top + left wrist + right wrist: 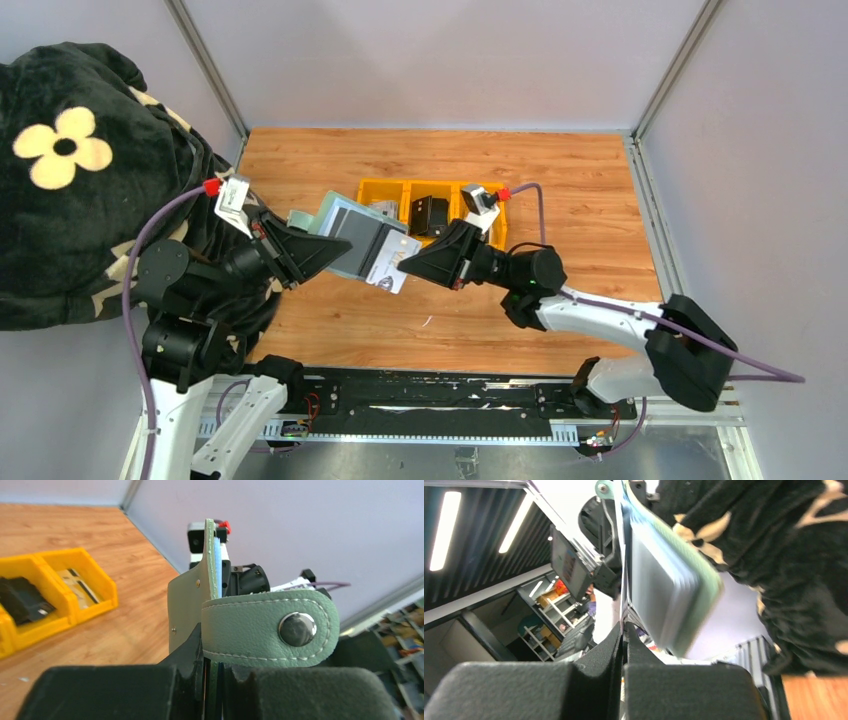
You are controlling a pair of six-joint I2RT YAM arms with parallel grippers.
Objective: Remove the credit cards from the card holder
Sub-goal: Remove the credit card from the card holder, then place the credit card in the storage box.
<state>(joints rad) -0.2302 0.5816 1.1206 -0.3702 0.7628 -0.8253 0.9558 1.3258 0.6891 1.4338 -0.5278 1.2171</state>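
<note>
The sage-green card holder hangs open above the table. My left gripper is shut on it; in the left wrist view the holder stands edge-on between the jaws, its snap tab lying across them. My right gripper is shut on the edge of a silver-grey card that sticks out of the holder. In the right wrist view the thin card edge runs up from my closed gripper beside the blurred holder. A black card and a beige card lie in the yellow tray.
The yellow three-part tray stands on the wooden table behind both grippers; it also shows in the left wrist view. A black flowered cloth covers the left side. Grey walls close the back and sides.
</note>
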